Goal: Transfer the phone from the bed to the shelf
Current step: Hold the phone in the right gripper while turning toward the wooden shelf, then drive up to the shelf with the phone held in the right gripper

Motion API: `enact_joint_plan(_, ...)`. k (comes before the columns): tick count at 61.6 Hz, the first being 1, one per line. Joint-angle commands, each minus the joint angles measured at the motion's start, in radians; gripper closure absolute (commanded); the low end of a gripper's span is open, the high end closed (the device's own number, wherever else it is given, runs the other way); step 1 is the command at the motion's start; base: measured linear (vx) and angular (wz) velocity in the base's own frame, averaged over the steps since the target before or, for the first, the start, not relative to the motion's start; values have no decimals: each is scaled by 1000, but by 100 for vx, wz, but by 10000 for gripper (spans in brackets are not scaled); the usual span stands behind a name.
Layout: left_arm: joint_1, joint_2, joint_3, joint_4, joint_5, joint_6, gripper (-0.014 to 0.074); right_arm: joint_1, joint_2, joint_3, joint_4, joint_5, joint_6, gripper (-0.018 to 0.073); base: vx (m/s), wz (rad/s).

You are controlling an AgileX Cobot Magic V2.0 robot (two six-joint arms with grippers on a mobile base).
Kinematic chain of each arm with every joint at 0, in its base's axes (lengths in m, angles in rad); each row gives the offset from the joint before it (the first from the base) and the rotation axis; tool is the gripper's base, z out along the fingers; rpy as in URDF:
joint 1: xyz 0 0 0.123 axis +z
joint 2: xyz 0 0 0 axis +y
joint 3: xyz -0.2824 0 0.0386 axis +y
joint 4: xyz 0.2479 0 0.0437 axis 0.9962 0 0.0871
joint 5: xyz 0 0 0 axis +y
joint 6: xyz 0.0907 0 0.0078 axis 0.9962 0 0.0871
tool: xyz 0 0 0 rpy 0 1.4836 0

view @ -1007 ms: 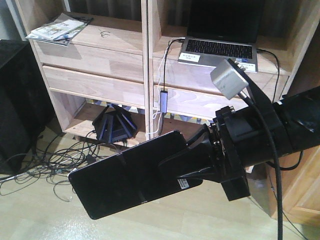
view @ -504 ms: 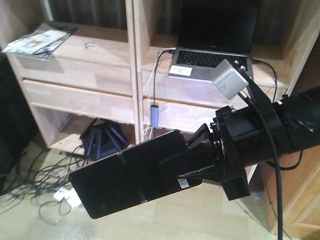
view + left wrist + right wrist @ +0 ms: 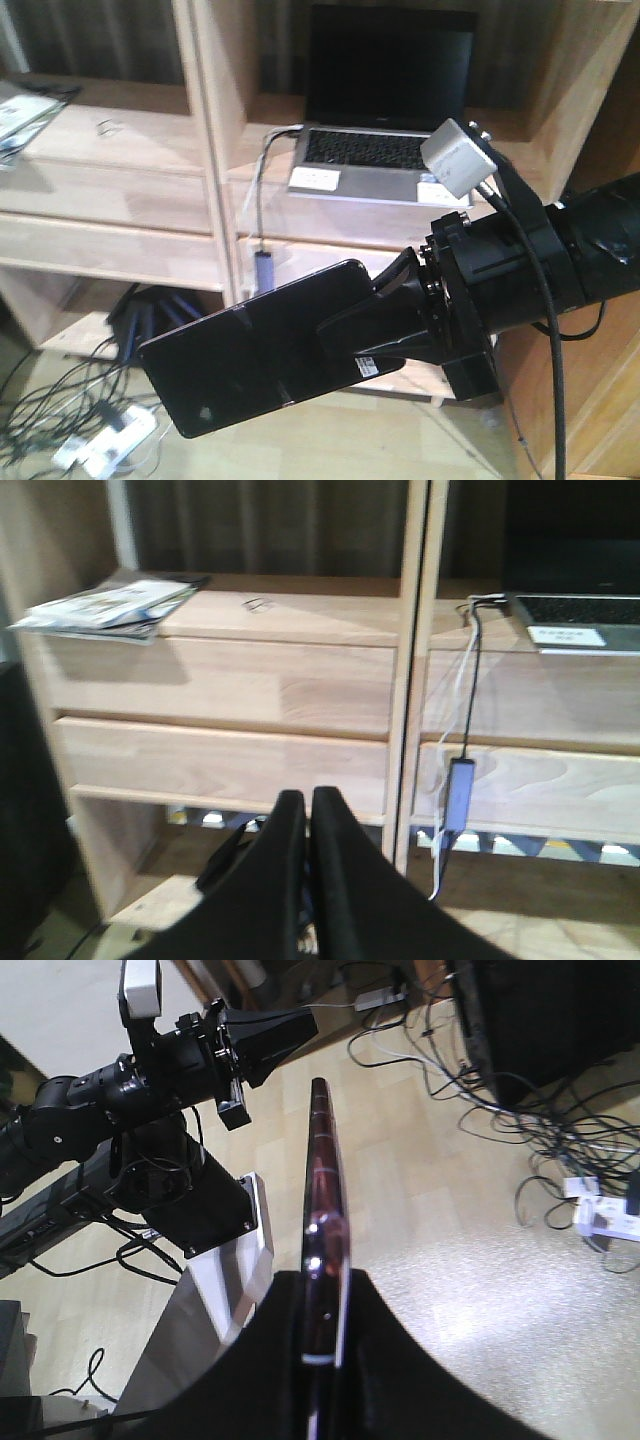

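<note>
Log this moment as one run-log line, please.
right fingers: shut on phone | left fingers: shut, empty | shelf: ahead, laptop on it

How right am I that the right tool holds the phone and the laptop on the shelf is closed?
Not quite: the laptop on the shelf is open, its screen standing behind the keyboard, as the exterior front-facing view shows. The right tool does hold the phone.
</note>
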Motion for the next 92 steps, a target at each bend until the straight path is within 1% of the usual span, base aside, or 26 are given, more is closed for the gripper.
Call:
enact_joint_plan(1,-4,-5,2,-6,-74,-4,596,1,-30,-27,89,75,-7,561,21,-20)
enact_joint_plan(47,-4,-5,2,-6,-74,-4,596,1,-30,-27,89,75,-7,561,18,-15)
enact_joint_plan(92,-4,-5,2,-6,-74,-4,596,1,-30,-27,89,75,-7,561,13,0)
